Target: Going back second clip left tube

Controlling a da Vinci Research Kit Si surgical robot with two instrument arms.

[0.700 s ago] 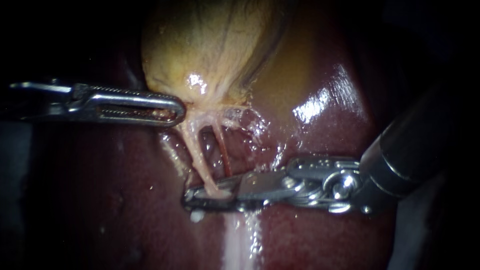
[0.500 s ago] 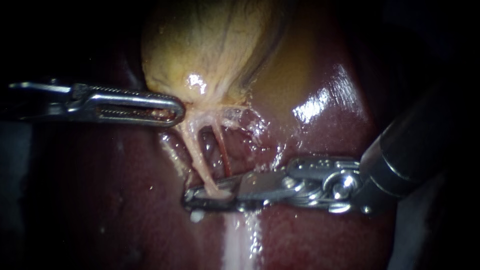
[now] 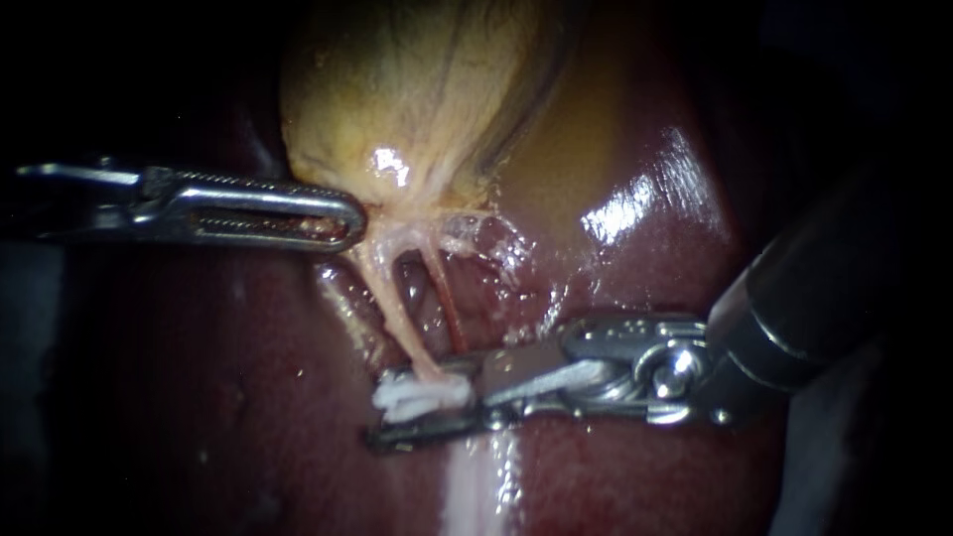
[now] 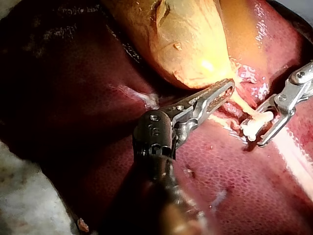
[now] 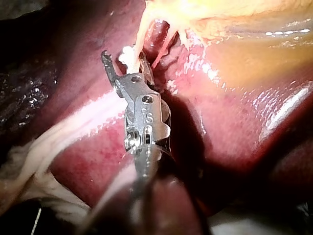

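The right tool (image 3: pixel 427 409) stood apart around the clip (image 3: pixel 422 392), seated low on the left tube (image 3: pixel 397 308) above the liver (image 3: pixel 635 467). The left tool (image 3: pixel 347 220) was clamped on the gallbladder (image 3: pixel 417 89) neck.

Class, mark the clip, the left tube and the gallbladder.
clip (image 3: pixel 422 395), endoscope view, its white middle.
left tube (image 3: pixel 395 316), endoscope view, halfway along it.
gallbladder (image 3: pixel 417 99), endoscope view, its yellow body.

Strong light is thrown from the camera's side on what lies near both pairs of jaws, white glare being seen on the liver (image 3: pixel 635 213) above the jaws of the right instrument (image 3: pixel 427 405) and on the gallbladder (image 3: pixel 389 164) beside those of the left instrument (image 3: pixel 352 218), while everything farther off is left in darkness.
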